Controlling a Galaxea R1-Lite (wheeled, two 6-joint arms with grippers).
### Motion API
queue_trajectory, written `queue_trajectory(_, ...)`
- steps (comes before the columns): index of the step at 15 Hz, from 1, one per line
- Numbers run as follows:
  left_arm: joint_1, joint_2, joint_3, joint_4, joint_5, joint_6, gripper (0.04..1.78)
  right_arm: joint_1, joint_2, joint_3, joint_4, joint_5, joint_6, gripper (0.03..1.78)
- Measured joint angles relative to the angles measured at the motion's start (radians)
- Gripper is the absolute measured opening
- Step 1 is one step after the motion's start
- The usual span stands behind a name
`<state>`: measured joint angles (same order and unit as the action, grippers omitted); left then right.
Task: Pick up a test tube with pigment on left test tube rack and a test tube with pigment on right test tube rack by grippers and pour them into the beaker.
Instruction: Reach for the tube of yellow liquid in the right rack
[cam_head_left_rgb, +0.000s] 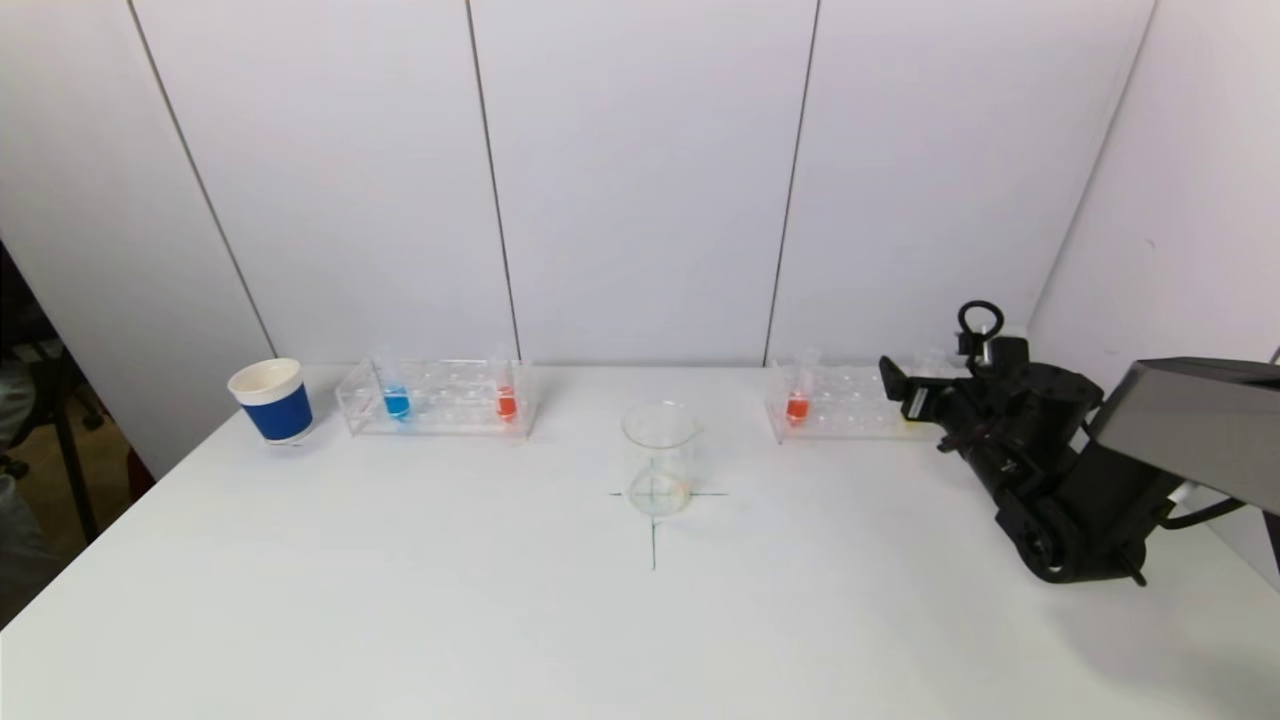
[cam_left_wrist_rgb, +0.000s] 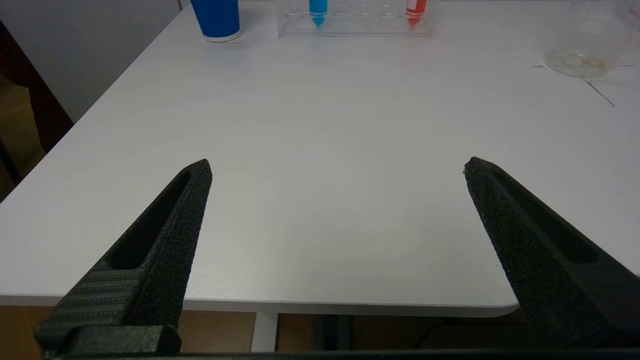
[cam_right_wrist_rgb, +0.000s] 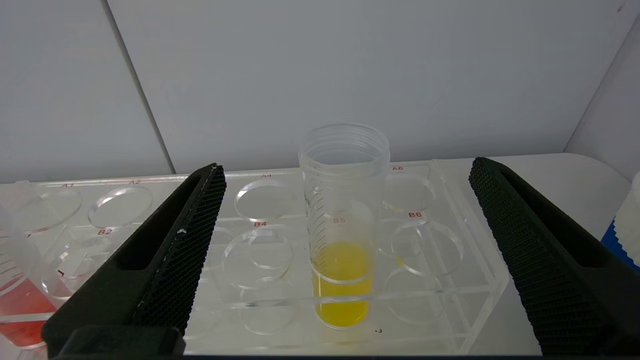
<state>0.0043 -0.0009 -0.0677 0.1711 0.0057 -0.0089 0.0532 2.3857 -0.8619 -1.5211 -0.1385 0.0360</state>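
Observation:
The left rack (cam_head_left_rgb: 437, 400) holds a blue tube (cam_head_left_rgb: 396, 401) and a red tube (cam_head_left_rgb: 506, 402). The right rack (cam_head_left_rgb: 850, 410) holds a red tube (cam_head_left_rgb: 797, 406). In the right wrist view a yellow tube (cam_right_wrist_rgb: 343, 240) stands in slot B5. My right gripper (cam_right_wrist_rgb: 347, 166) is open, with the yellow tube standing between its jaws and not touched; in the head view it (cam_head_left_rgb: 905, 385) is at the rack's right end. The clear beaker (cam_head_left_rgb: 660, 458) stands at the table's middle on a cross mark. My left gripper (cam_left_wrist_rgb: 337, 167) is open and empty over the table's near edge, out of the head view.
A blue paper cup (cam_head_left_rgb: 272, 400) stands left of the left rack. White wall panels close the back and the right side, near the right arm. A blue and white object (cam_right_wrist_rgb: 625, 220) shows beside the right rack in the right wrist view.

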Motion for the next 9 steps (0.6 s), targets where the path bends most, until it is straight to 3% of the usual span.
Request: queue_trajectory(9,0.000,0.000,0.000,0.000,0.000,0.000,1.76,0.002,0.017,-0.026,0.000,0.001,-0.004,1.77)
